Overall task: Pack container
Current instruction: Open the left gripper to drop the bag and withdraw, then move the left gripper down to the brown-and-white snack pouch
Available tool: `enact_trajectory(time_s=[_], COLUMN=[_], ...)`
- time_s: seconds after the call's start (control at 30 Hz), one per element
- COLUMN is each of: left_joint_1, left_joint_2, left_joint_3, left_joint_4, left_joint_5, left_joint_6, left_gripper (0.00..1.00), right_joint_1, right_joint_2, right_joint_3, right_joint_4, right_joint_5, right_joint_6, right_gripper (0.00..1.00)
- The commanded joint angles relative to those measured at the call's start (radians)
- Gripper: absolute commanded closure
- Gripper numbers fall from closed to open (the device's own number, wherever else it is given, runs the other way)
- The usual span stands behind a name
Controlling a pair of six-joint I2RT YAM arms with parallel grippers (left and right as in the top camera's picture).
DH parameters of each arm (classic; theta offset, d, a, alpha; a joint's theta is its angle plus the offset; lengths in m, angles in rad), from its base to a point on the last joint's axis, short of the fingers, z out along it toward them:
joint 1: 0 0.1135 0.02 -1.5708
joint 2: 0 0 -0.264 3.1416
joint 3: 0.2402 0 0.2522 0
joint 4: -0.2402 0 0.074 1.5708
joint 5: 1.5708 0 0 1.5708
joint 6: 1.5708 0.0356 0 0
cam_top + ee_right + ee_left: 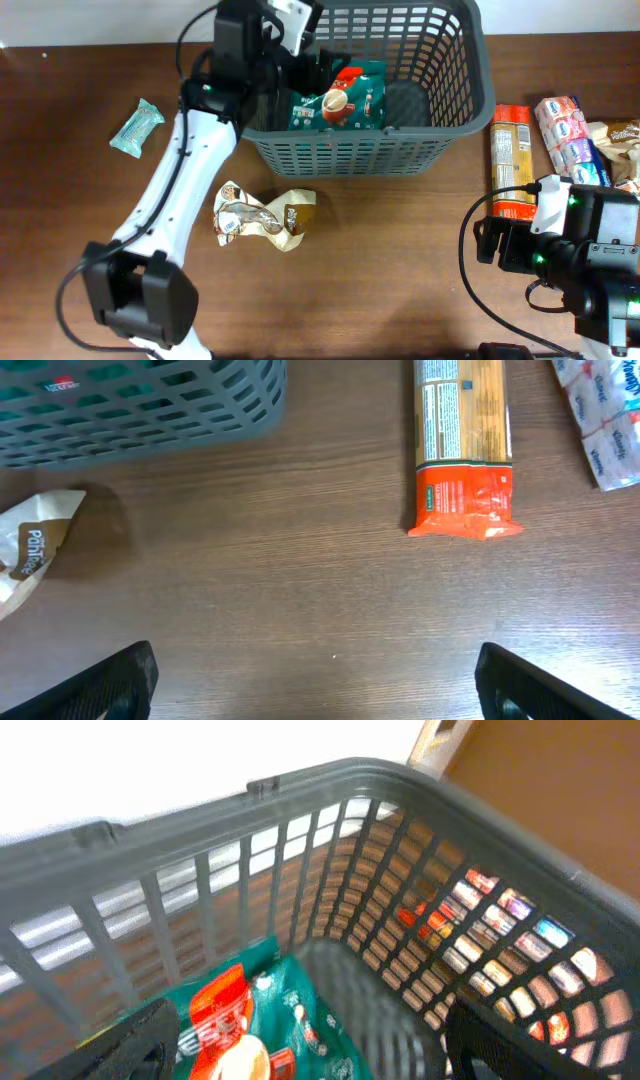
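Observation:
The dark grey lattice basket (455, 110) stands at the back middle of the table. A green and red snack pack (345, 100) lies inside it on the left. My left gripper (300, 45) hangs over the basket's left rim, open, with the green pack (250, 1020) lying loose below its fingers (300, 1050). The basket wall (300, 840) fills the left wrist view. My right gripper (315, 680) is open and empty above bare table at the front right; the basket (150, 410) shows at the top left of its view.
A crumpled beige and white bag (265, 218) lies in front of the basket. A teal packet (137, 127) lies at the left. An orange pasta pack (511, 160) (463, 450), wrapped rolls (570, 135) and more snacks lie at the right.

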Motion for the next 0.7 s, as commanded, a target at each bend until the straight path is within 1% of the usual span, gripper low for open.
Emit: enact_trajectory(time_s=[0.0,0.17,0.33,0.47,0.57,0.67], left_joint_1=[0.015,0.047,0.082,0.122,0.160,0.205], left_joint_2=[-0.123,-0.212,-0.290,-0.316,-0.316,-0.316], left_joint_3=[0.116,0.193,0.195,0.195,0.195,0.195], left_joint_4=[-0.070,-0.260,-0.428,-0.559,-0.651,-0.755], left_joint_5=[-0.067,-0.237,-0.408,-0.464,-0.474,-0.475], left_joint_6=[-0.008,-0.009,-0.047,-0.062,-0.066,-0.069], left_gripper=[0.22,0.22,0.22,0.22,0.22,0.27], right_joint_1=[0.008,0.008,0.008,0.008,0.008,0.008], right_joint_2=[0.000,0.000,0.000,0.000,0.000,0.000], right_joint_3=[0.012,0.012,0.012,0.012,0.012,0.012], right_joint_4=[-0.002,-0.002,-0.002,-0.002,-0.002,-0.002], right_joint_5=[-0.017,-0.017,-0.017,-0.017,-0.017,-0.017], right_joint_6=[0.009,0.009,0.009,0.009,0.009,0.009], right_gripper=[0.01,0.01,0.01,0.01,0.01,0.01])
